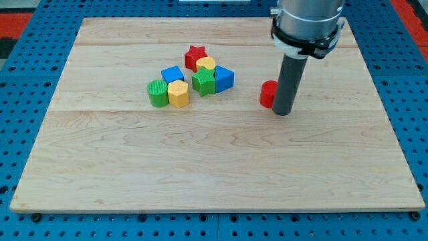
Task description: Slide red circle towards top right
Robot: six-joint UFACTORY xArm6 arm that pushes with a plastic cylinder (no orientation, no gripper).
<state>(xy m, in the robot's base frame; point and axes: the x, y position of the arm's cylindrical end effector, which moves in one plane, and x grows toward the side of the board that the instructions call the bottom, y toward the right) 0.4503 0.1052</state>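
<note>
With no pincer to read, my tip [282, 112] touches the red circle [267, 94] from its right, so should circle behind it first.

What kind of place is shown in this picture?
Probably a robotics lab test bench. A wooden board lies on a blue perforated surface. My tip touches the right side of the red circle, and small coloured blocks, such as the red star, cluster further left.

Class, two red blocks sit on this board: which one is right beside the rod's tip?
The red circle, alone at the view's right, touching or nearly touching my tip. The red star sits atop the cluster further left.
</note>
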